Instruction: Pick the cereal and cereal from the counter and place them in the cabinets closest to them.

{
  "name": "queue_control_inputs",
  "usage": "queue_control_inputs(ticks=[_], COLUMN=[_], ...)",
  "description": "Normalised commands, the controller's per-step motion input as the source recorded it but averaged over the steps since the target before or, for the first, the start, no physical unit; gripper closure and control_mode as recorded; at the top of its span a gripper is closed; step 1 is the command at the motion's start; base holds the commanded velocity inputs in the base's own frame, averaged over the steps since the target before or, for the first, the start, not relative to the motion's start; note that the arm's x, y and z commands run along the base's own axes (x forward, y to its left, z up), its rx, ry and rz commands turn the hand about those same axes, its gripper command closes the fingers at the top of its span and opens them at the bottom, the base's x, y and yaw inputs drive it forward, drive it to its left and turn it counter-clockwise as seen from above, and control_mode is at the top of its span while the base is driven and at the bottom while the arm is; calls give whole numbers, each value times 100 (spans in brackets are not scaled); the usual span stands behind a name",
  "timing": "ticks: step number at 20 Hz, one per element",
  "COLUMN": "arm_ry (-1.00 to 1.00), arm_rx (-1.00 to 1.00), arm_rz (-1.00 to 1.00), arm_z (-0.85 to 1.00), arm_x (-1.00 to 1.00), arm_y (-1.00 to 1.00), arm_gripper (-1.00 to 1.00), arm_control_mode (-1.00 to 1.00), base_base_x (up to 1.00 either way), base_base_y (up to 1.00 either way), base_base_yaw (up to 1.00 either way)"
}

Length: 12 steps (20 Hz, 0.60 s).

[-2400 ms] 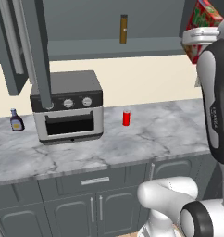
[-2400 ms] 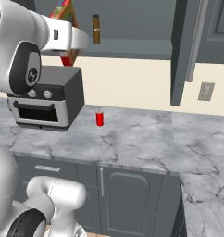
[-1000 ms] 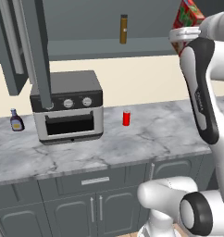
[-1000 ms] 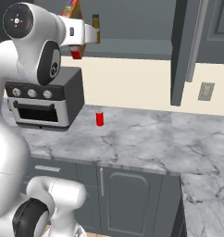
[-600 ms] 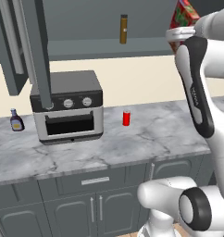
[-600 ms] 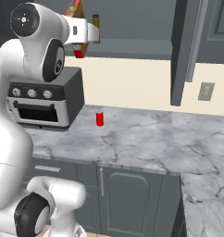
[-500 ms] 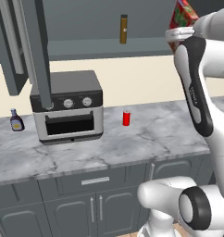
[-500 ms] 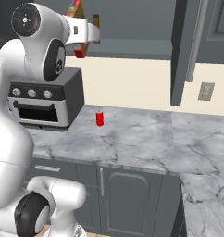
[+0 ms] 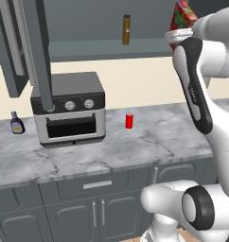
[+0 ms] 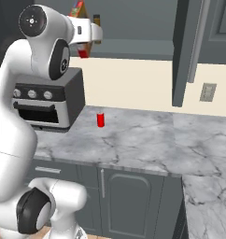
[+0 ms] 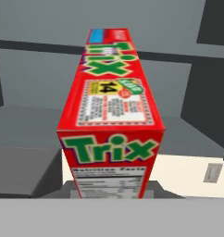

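The white robot arm has swung left, its gripper shut tight on the red and green cardboard cereal box up by the open dark grey wall cabinet's shelf, not yet put down.

A rendered home kitchen.
A pale marble worktop runs over dark grey drawer fronts; a toaster oven sits on it, open wall cabinets hang above, and a wall socket shows on the cream wall.
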Motion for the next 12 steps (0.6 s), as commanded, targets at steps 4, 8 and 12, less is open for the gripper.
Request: queue_control_inputs(ticks=[4,8,12], arm_ry=[1,6,5], arm_rx=[-3,-3,-2], arm_rz=[0,0,0], arm_z=[-5,-8,-6], arm_x=[18,12,13], arm_y=[0,0,0], arm_gripper=[100,100,100], arm_control_mode=[-100,-100,-100], base_base_x=[0,0,0], base_base_y=[0,0,0], base_base_yaw=[0,0,0])
